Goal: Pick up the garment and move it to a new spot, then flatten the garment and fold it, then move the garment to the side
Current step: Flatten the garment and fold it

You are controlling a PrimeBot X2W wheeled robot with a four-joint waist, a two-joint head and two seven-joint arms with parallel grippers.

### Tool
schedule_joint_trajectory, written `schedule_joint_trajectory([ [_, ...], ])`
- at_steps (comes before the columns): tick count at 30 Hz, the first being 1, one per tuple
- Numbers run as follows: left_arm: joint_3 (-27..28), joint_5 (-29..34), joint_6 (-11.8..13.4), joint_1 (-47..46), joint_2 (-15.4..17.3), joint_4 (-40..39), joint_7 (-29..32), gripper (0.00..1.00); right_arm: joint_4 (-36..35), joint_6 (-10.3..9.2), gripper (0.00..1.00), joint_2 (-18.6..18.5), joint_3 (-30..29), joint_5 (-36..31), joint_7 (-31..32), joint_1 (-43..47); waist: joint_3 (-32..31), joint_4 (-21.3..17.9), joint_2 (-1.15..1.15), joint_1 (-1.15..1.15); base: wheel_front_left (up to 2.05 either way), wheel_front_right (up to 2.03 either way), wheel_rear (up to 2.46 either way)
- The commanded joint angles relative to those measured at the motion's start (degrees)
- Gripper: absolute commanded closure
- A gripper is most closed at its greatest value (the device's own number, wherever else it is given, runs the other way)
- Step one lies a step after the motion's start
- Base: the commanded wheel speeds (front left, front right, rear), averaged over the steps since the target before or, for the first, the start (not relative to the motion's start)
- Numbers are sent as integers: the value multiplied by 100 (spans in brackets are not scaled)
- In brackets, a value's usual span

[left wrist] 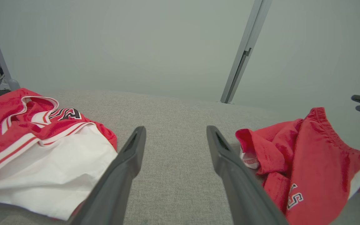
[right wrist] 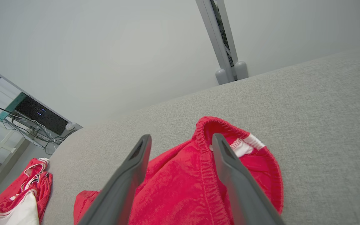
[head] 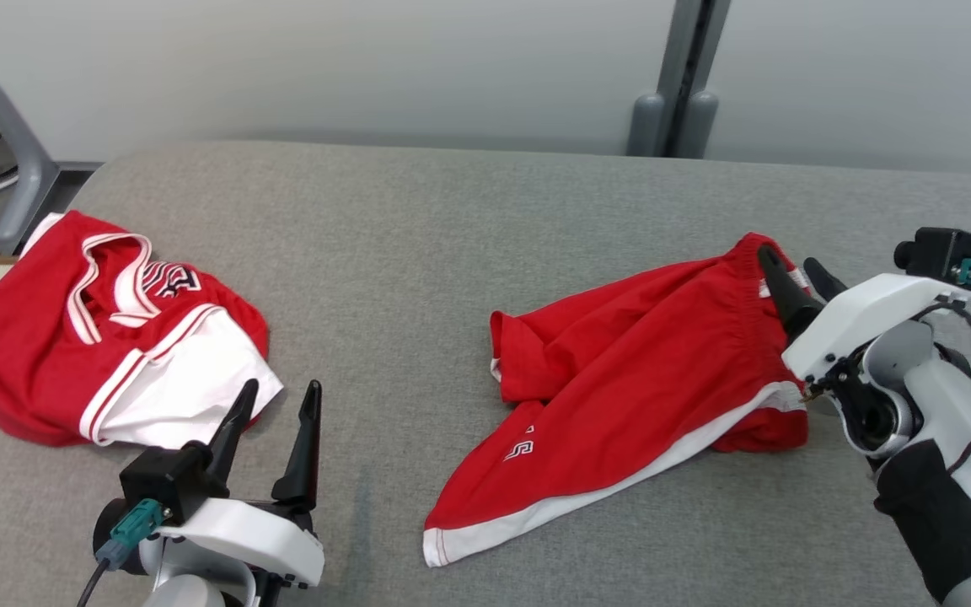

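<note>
Nearest my head camera, at the lower left, the left gripper (head: 281,388) hovers over the grey fabric worktop (head: 452,236), its two dark fingers spread wide with nothing between them. Just beyond it to the left lies a crumpled red and white jersey (head: 98,337). Its white panel is close beside one finger, and I cannot tell whether they touch. Across a bare stretch of worktop, right of centre, lies the garment I take to be my job: the red shorts (head: 637,354). They are rumpled, with one leg trailing toward me, showing a white hem (head: 536,514) and white lettering (head: 519,447). At their far right end the right gripper (head: 787,257) sits at the waistband (right wrist: 205,131) with its fingers apart, and the gathered band rises between them, not pinched. I judge the cloth light, soft and floppy, likely to drape and bunch. The thick elastic waistband looks the firmest place to take hold, with a second hold at a hem for spreading. The right wrist view shows what the head view hides behind the gripper: a white label (right wrist: 245,145) inside the waistband, and a distant shelf (right wrist: 33,115) of cables. The left wrist view shows both garments flanking its own fingers.
</note>
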Motion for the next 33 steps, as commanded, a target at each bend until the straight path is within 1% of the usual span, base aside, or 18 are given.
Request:
schedule_joint_trajectory([
  [1, 115, 77, 64, 81, 71, -70, -43, 0, -269, 2, 0, -54, 136, 49, -164, 248, -293, -310, 0, 0, 0, 0, 0],
  [5, 455, 191, 202, 295, 127, -269, -80, 0, -905, 1, 0, -202, 427, 19, -625, 689, -513, -574, 0, 0, 0, 0, 0],
  [6, 455, 191, 202, 295, 127, -269, -80, 0, -905, 1, 0, -202, 427, 19, -625, 689, -513, -574, 0, 0, 0, 0, 0],
  [7, 581, 219, 230, 345, 92, -380, -84, 0, -1070, 2, 0, -240, 483, -9, -785, 814, -562, -625, 0, 0, 0, 0, 0],
  [8, 827, 325, 244, 472, 45, -574, -85, 0, -1409, 1, 0, -329, 578, -46, -1078, 1134, -638, -698, 0, 0, 0, 0, 0],
  [10, 1068, 478, 213, 617, -17, -752, -82, 0, -1719, 1, 0, -455, 664, -152, -1301, 1456, -669, -768, 0, 0, 0, 0, 0],
  [12, 1259, 629, 198, 791, -86, -865, -83, 0, -1968, 1, 0, -543, 675, -274, -1449, 1758, -695, -838, 0, 0, 0, 0, 0],
  [15, 1571, 762, 209, 1006, -216, -947, -85, 0, -2298, 2, 0, -546, 464, -525, -1593, 2171, -719, -929, 0, 0, 0, 0, 0],
  [18, 1764, 879, 86, 1186, -342, -994, -84, 0, -2657, 2, 0, -432, 2, -984, -1646, 2563, -730, -995, 0, 0, 0, 0, 0],
  [21, 1910, 1010, -74, 1297, -466, -1032, -85, 0, -3134, 2, 0, -133, -635, -1632, -1646, 2994, -715, -1031, 0, 0, 0, 0, 0],
  [25, 2078, 1241, -285, 1426, -672, -1038, -85, 0, -3652, 1, 0, 275, -1217, -2433, -1649, 3491, -717, -1017, 0, 0, 0, 0, 0],
  [30, 2218, 1470, -512, 1516, -862, -968, -85, 0, -3875, 1, 0, 549, -1465, -3022, -1650, 3786, -717, -997, 0, 0, 0, 0, 0],
  [33, 2294, 1577, -599, 1520, -950, -972, -85, 0, -3934, 1, 0, 655, -1550, -3132, -1650, 3777, -708, -997, 0, 0, 0, 0, 0],
])
